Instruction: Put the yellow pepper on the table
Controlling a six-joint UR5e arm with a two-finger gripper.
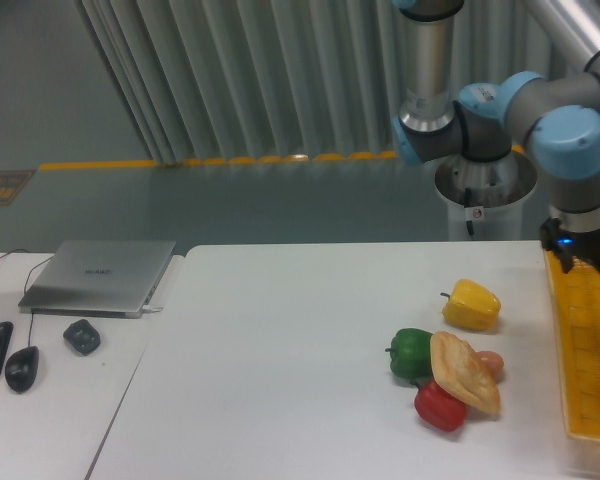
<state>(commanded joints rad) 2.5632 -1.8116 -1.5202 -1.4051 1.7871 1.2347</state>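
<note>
While the pepper (pixel 472 305) is seen lying on the table (pixel 280 380), nothing is held around it, and it is touched by no part of the arm. It is rested on its side, with the dark stem pointed to the left, so its long axis is laid roughly left to right across the picture. Just in front of it, a green pepper (pixel 411 353), a bread (pixel 464 373) and a red pepper (pixel 439 407) are grouped together; the pepper is near this group but is not seen to touch it. The gripper (pixel 592 262) is found well to the right of the pepper and a little higher, over the far end of the yellow basket (pixel 590 350). The black gripper is shown at the border of the picture, and the fingers are wide apart. The pepper therefore lies to the left of the gripper and slightly lower. From this position, the task is judged as done, because the pepper is supported by the table alone. If any move is needed next, it is probably only a retreat of the arm, and no new approach to the pepper seems required.
</note>
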